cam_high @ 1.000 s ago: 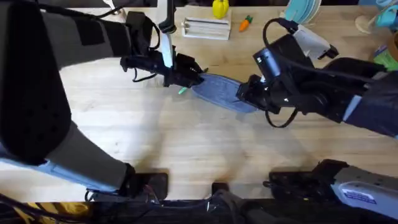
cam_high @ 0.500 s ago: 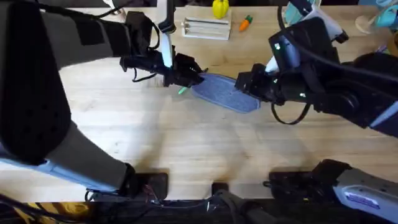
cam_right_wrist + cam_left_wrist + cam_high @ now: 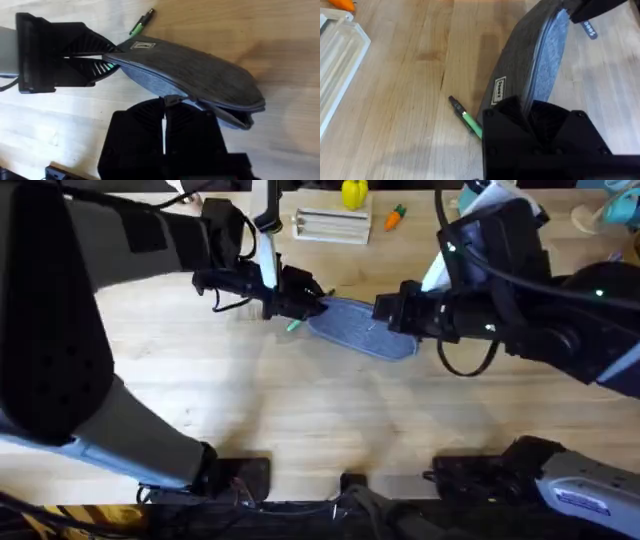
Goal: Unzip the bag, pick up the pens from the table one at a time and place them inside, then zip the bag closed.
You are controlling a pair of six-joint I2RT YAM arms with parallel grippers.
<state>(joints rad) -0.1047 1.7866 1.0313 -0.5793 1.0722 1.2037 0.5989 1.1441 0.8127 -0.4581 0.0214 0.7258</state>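
Two grippers pinch the blue-grey bag (image 3: 362,330) mid-table (image 3: 300,420): the left gripper (image 3: 312,304) clamps its far-left end, the right gripper (image 3: 164,106) is closed on the zipper edge midway along. Broad bare planks lie open toward the bases. One green pen (image 3: 466,119) lies beside the bag's left end.

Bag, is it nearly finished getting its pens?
Not yet. The blue-grey fabric pencil bag is pinched at one end by the left end effector, the right end effector shut on its zipper edge. The light green pen lies on the wooden table.
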